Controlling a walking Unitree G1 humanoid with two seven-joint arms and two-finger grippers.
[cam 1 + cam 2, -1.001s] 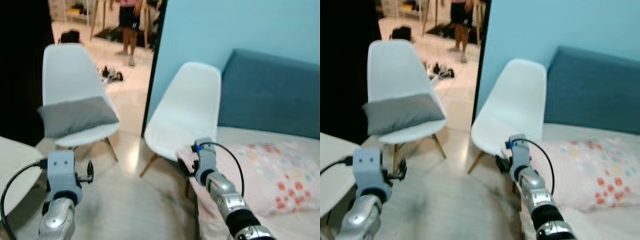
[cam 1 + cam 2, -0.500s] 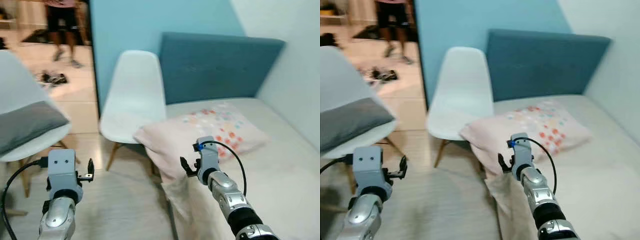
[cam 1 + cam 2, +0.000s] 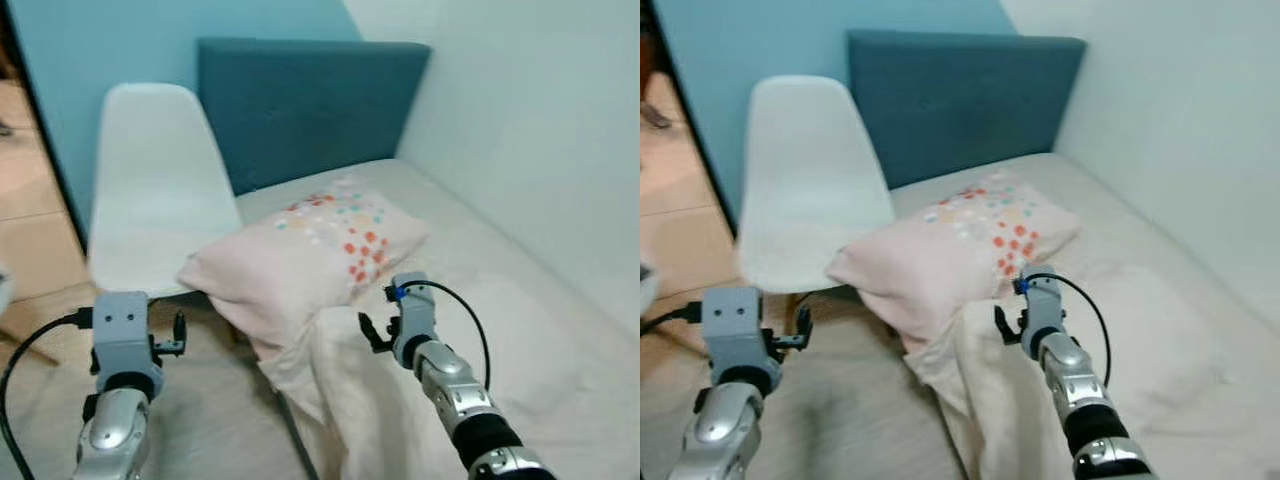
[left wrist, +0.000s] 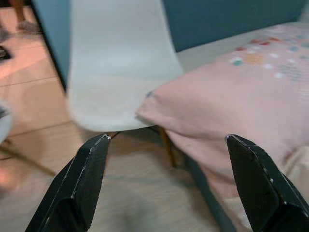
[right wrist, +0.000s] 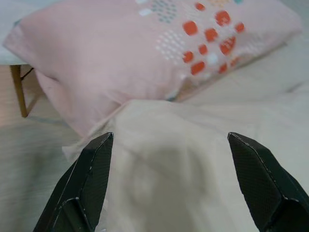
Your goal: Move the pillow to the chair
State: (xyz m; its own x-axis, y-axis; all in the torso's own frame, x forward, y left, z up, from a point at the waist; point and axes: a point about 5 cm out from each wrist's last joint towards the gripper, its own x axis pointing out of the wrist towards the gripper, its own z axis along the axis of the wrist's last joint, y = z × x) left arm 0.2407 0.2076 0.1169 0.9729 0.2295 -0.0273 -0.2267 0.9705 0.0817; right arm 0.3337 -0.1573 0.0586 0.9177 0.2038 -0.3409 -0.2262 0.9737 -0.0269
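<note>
Soft pink pillow [image 3: 305,250] with coloured dots is lying on the bed [image 3: 520,330], overhanging its edge beside the smooth white chair [image 3: 150,190]. Left gripper [image 4: 169,183] and right gripper [image 5: 169,183] are hovering, fingers wide, empty.

Both silver arms are raised forward in front of the robot, on either side of the pillow [image 3: 310,255]. The left gripper [image 4: 164,186] is held low, to the left of the pillow's near corner, and its two black fingers [image 4: 77,186] are spread wide apart. The right gripper [image 5: 174,183] hovers just in front of the pillow, fingers [image 5: 263,181] also spread wide, holding nothing.
</note>
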